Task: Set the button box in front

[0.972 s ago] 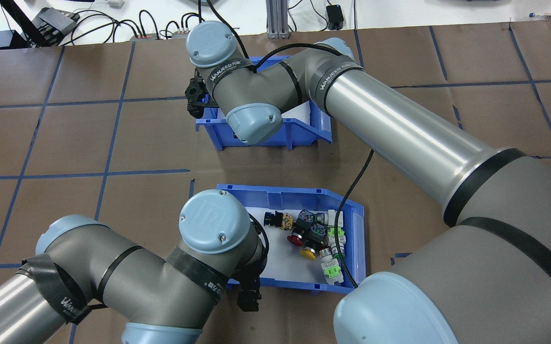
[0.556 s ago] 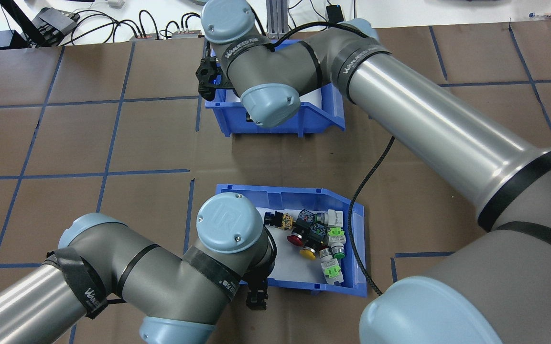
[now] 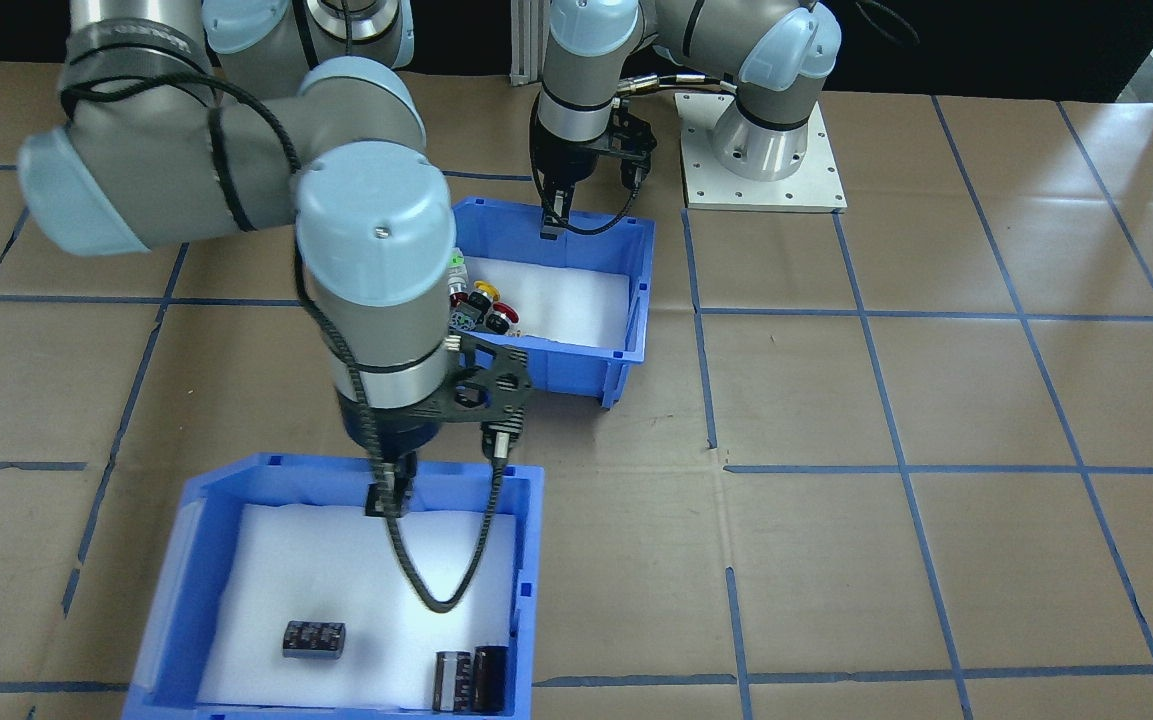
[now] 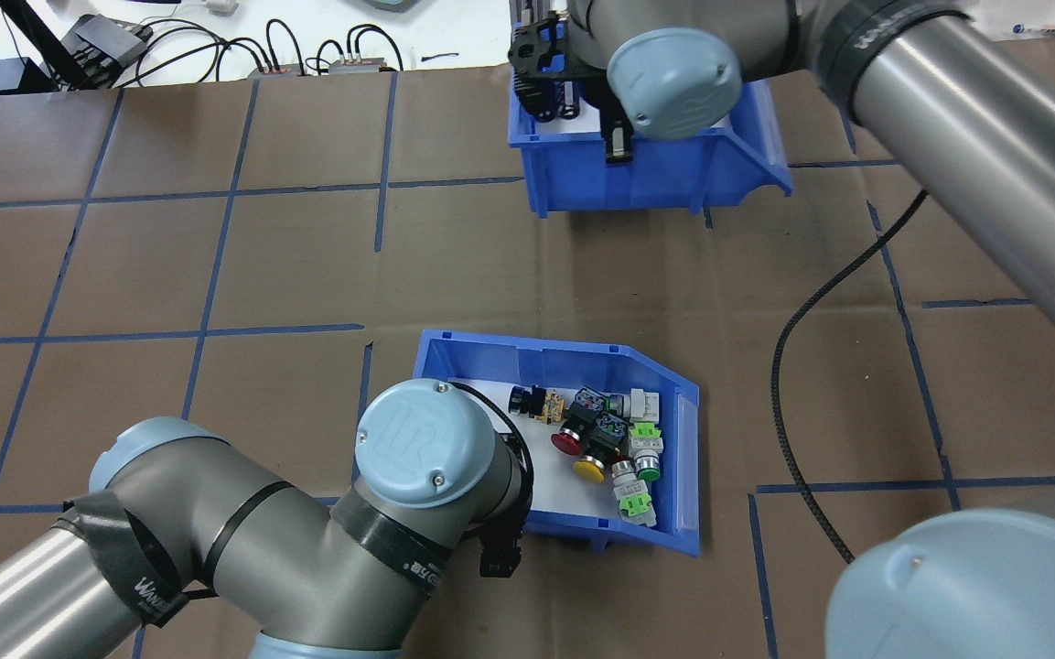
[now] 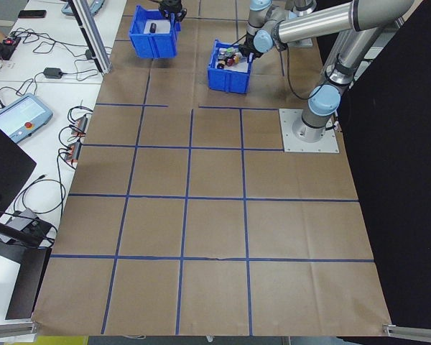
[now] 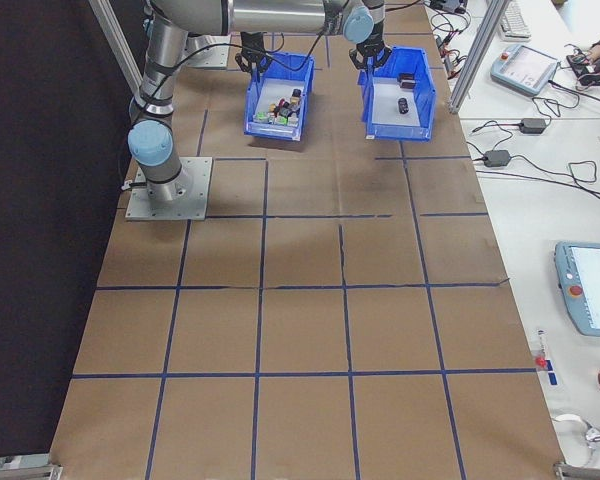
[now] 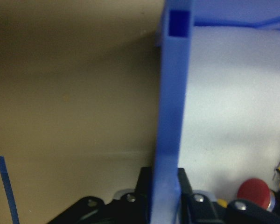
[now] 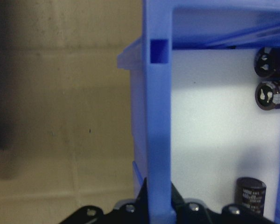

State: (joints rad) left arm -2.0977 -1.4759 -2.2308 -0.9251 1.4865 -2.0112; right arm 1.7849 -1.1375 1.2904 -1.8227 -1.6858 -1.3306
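The button box (image 4: 545, 346) is a blue bin with a white liner, holding green, yellow, red and black push-buttons (image 4: 605, 439). It stands near the robot. My left gripper (image 4: 500, 554) is shut on its near wall, and the left wrist view shows that blue wall (image 7: 170, 140) between the fingers. From the front-facing view, the left gripper (image 3: 548, 222) pinches the box's rim (image 3: 636, 290). The other blue bin (image 4: 655, 174), with black cylinders (image 3: 314, 640), sits farther out. My right gripper (image 4: 617, 145) (image 3: 388, 498) is shut on that bin's wall (image 8: 157, 140).
Cables and power strips (image 4: 289, 46) lie beyond the table's far edge. A black cable (image 4: 802, 366) from the right arm hangs over the brown paper right of the button box. The robot's base plate (image 3: 761, 150) is behind the boxes. Blue tape lines mark a grid.
The right arm has carried the bin of black cylinders farther from the robot and to the right in the overhead view. The button box has barely shifted, with the left gripper still on it.
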